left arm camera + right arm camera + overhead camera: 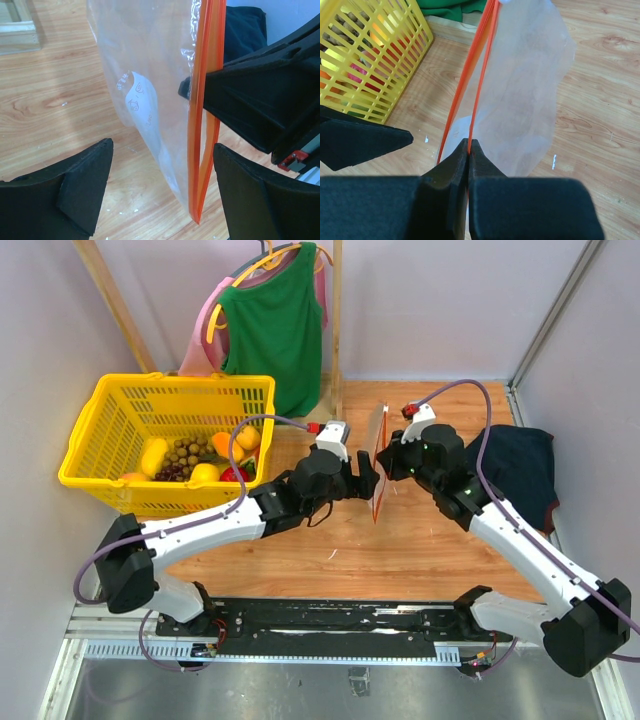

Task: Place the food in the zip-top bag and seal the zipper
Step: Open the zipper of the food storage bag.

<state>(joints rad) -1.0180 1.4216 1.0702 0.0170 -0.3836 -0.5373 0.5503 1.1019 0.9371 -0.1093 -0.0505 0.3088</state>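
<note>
Nearly upright, zipper (210, 50) of the zip-top bag (150, 60) in the clenched right pincer (469, 147), released left pincer (162, 150) astride its edge

**Operator:** Which parts of the zip-top bag (145, 75) are cut off?

**Technician:** In the left wrist view, the bag's top and the upper end of the zipper (202, 125) are cut by the upper edge. In the right wrist view, the zipper's far end is likewise cut. From above, the bag is seen edge-on, and its clear body shows only as a narrow strip.

**Operator:** Can the food (185, 455) be identified?

**Technician:** Only in part. Pieces are hidden by the basket (110, 430) wall and a cable (232, 455). The dark cloth (520, 465) is partly covered by the right arm (520, 540).
</note>
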